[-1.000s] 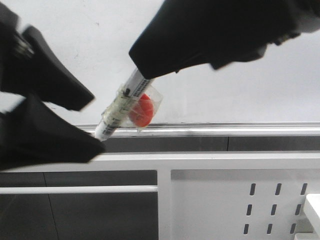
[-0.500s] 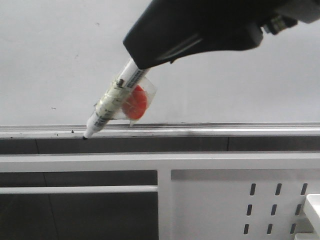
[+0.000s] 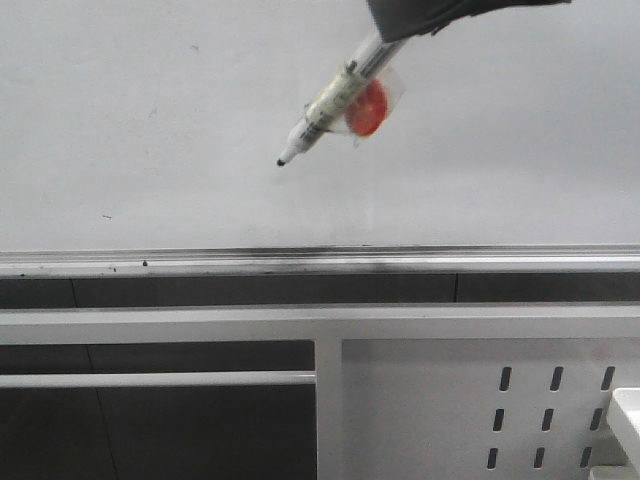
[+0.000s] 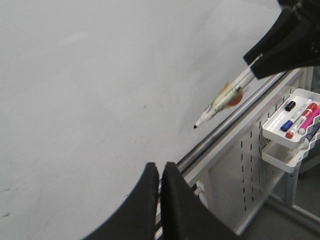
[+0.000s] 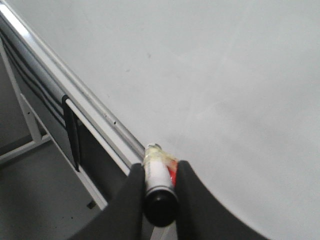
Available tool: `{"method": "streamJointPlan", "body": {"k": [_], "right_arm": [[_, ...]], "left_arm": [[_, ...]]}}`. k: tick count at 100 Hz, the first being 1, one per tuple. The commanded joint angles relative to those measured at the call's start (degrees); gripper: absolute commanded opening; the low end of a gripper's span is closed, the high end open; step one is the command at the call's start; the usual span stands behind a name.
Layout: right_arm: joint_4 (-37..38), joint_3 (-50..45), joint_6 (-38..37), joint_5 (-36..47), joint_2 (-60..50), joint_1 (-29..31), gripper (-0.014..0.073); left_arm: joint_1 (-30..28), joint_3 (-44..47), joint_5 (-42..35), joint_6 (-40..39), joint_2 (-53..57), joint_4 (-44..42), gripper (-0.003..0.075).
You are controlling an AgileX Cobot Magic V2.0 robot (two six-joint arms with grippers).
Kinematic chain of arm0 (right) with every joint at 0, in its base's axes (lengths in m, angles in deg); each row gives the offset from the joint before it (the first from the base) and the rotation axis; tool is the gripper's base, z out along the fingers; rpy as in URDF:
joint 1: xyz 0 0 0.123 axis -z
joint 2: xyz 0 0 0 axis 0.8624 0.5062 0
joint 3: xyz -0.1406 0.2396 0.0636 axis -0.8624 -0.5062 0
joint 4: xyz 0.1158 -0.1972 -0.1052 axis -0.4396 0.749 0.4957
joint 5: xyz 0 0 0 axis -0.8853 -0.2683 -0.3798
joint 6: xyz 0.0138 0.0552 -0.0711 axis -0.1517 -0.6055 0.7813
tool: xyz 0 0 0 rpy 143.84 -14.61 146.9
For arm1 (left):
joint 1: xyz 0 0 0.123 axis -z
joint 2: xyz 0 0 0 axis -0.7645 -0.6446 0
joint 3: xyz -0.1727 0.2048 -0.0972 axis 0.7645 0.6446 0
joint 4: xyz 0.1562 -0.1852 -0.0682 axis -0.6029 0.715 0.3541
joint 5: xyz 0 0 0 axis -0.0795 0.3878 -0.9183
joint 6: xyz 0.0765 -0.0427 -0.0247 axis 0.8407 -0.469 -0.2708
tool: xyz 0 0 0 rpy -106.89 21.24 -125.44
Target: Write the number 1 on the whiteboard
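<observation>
Our right pincer (image 5: pixel 159 187) pinches a white marker (image 3: pixel 330 103) by its rear end, the black tip hovering above the silver tray rail (image 3: pixel 320 262) in front of the whiteboard (image 3: pixel 150 120), which shows no number 1. We judge this the approach step: next the tip must meet the board, then draw one steady downward stroke. Our left pincer (image 4: pixel 159 172) is pressed together, empty.

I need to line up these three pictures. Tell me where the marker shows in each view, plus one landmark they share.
Front view: the marker is at upper centre, slanting down-left, tip off the whiteboard.
Left wrist view: right of centre, held by the right end effector.
Right wrist view: bottom centre, butt end between the fingers.
Shared landmark: the silver tray rail.
</observation>
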Motion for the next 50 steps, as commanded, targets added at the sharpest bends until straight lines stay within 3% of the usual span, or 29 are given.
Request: {"method": "streamJointPlan", "body": {"k": [1, 33, 50], "right_arm": [[2.4, 1.9, -0.1, 4.6, -2.9, 0.6, -0.0069], [2.8, 1.9, -0.1, 5.2, -8.4, 0.6, -0.0069], [2.8, 1.9, -0.1, 5.5, -8.4, 0.6, -0.0069]], "left_arm": [[-1.0, -0.4, -4.8, -2.2, -0.3, -0.8, -0.002], [-2.9, 3.9, -13.3, -3.9, -0.3, -2.1, -0.002], [-5.1, 5.9, -13.5, -12.6, -0.6, -6.2, -0.002]]}}
